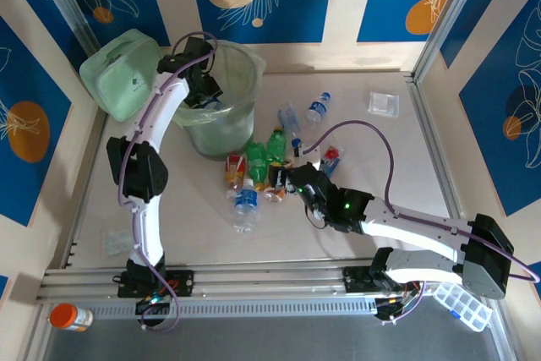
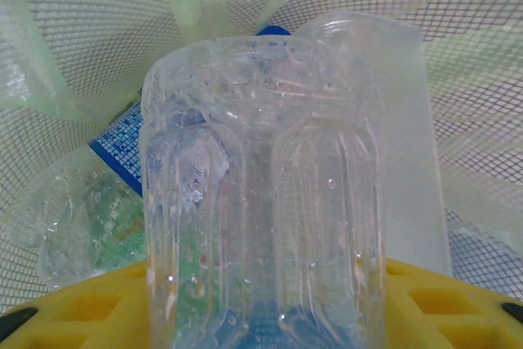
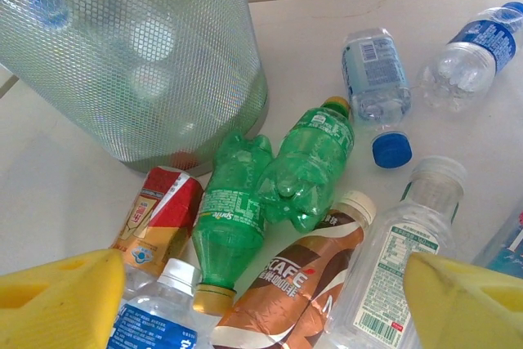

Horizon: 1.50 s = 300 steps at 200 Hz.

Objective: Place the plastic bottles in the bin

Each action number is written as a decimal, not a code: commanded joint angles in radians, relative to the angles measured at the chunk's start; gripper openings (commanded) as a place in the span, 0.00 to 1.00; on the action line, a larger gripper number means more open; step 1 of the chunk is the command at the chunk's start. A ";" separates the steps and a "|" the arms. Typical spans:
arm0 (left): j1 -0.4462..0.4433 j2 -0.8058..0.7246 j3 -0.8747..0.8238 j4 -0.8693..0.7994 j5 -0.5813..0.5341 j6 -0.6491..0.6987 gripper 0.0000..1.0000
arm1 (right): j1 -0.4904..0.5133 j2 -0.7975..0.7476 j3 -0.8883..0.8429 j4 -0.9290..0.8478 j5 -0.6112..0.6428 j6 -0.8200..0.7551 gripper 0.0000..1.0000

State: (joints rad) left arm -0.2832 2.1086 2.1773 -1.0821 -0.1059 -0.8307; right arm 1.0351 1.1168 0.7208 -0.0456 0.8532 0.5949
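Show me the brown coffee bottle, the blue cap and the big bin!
brown coffee bottle [image 3: 286,284], right wrist view, on its label.
blue cap [image 3: 392,150], right wrist view, middle of the cap.
bin [image 3: 147,71], right wrist view, on its side wall.

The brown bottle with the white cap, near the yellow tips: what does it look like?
The brown bottle looks plastic, wrapped in a glossy brown-and-cream label reading KAFE, with a white cap. It lies on its side on the table, cap pointing away from the camera, flanked closely by a green bottle and a clear white-labelled bottle.
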 commanded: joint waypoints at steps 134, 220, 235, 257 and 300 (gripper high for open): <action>-0.012 -0.005 0.043 -0.038 0.015 0.054 0.81 | 0.009 0.006 0.029 0.019 0.005 -0.016 0.89; -0.090 -0.205 0.096 0.044 0.055 0.124 0.71 | 0.007 -0.002 0.030 0.023 0.012 -0.041 0.89; -0.111 -0.285 0.016 0.096 0.037 0.137 0.72 | 0.006 -0.009 0.026 0.024 0.012 -0.041 0.89; -0.129 -0.377 -0.063 0.120 0.041 0.146 0.72 | 0.003 -0.017 0.023 0.026 0.007 -0.040 0.89; -0.231 -0.544 -0.162 0.112 -0.017 0.256 0.72 | -0.001 -0.033 0.018 0.023 -0.002 -0.041 0.89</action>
State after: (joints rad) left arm -0.4450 1.6432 2.0682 -0.9787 -0.0753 -0.6746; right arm 1.0348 1.1137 0.7223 -0.0444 0.8486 0.5713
